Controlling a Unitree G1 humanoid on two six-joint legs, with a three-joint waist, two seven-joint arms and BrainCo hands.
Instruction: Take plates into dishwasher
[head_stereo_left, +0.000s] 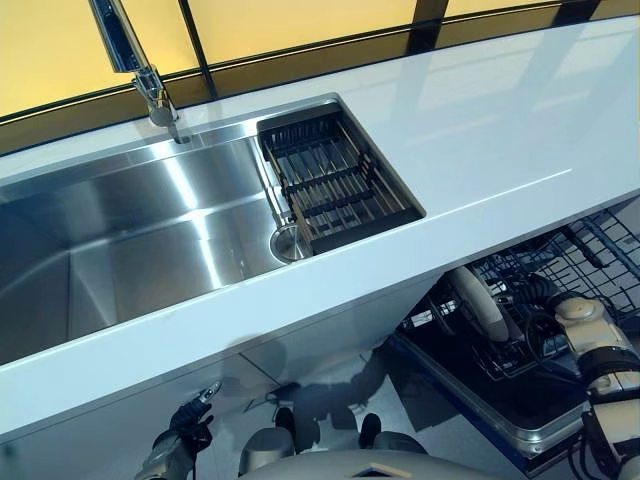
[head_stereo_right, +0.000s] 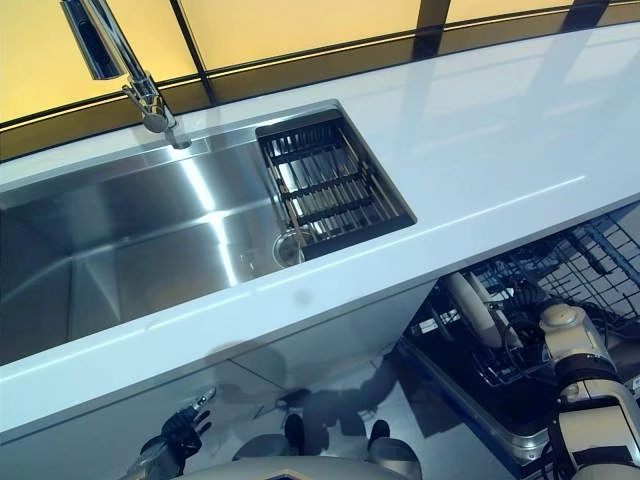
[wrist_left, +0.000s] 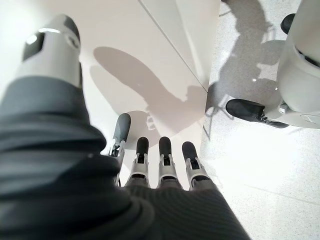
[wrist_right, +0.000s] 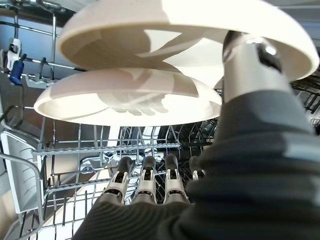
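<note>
Two cream plates stand on edge in the dishwasher's lower rack (wrist_right: 75, 150), one plate (wrist_right: 125, 97) in front of the other plate (wrist_right: 200, 30). In the eye views a white plate (head_stereo_left: 478, 300) shows upright in the rack (head_stereo_left: 590, 250) under the counter at the right. My right hand (wrist_right: 147, 182) reaches into the rack just below the plates, fingers straight and holding nothing, its thumb (wrist_right: 245, 60) up beside the rear plate. My left hand (head_stereo_left: 190, 425) hangs open low by the white cabinet front (wrist_left: 150, 60), empty.
A steel sink (head_stereo_left: 130, 250) with a tap (head_stereo_left: 150, 85) is set in the white counter (head_stereo_left: 500, 130); a dark drying basket (head_stereo_left: 335, 180) sits in its right end. The open dishwasher door (head_stereo_left: 500, 400) juts out at the lower right.
</note>
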